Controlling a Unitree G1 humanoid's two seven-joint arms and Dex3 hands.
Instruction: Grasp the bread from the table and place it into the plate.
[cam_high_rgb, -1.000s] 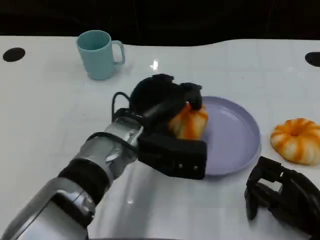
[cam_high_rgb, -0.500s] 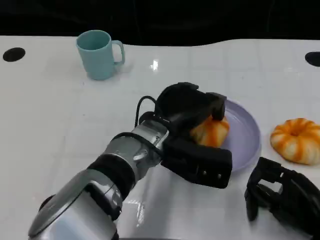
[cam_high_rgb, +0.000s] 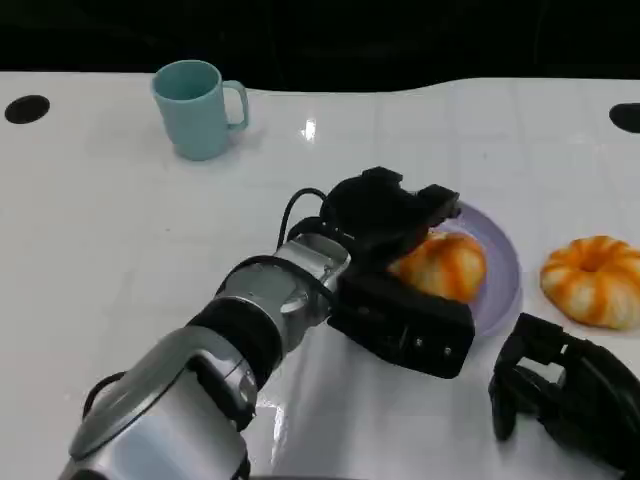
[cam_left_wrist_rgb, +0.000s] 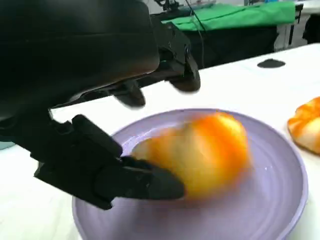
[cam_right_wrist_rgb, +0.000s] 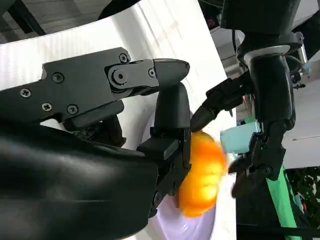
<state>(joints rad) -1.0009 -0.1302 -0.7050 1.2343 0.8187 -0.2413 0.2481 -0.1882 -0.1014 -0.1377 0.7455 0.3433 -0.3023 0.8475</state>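
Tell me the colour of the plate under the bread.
The plate is pale lilac purple, plain with no pattern; the left wrist view shows it best.

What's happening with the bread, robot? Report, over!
Left hand over the plate, fingers around bread. Right hand idle, holding nothing. Second bread on the table beside plate. Nothing blocking.

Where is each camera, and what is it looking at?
Head view: high on the robot, looking down at the table, left hand, right hand.
Left wrist view: behind the left hand, facing the bread on the plate.
Right wrist view: behind the right hand, facing the bread.
All share the bread and plate.
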